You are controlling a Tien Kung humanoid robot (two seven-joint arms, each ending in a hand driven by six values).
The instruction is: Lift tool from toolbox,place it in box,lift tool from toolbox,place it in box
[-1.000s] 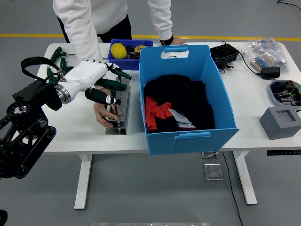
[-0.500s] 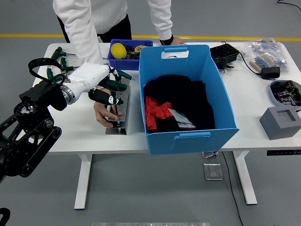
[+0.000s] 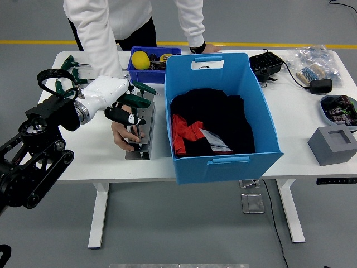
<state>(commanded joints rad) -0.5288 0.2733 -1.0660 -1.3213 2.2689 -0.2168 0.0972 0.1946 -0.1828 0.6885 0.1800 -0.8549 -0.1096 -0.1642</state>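
White table (image 3: 83, 162) spans the view, on a grey floor. Near its left edge, the robot's left hand (image 3: 114, 100), white with black fingers, reaches sideways over a grey metal toolbox (image 3: 140, 125); whether it grips anything cannot be told. Green-handled tools (image 3: 136, 99) lie just under and beside the hand. A person's hand (image 3: 124, 134) steadies the toolbox beneath it. Just right stands the big blue box (image 3: 223, 162), holding black and red cloth. Since a second ago, the arm has shifted slightly right and up.

Person (image 3: 111, 22) cut off at top edge, toolbox (image 3: 140, 125) half hidden — robot hand (image 3: 114, 100) (left) covers it
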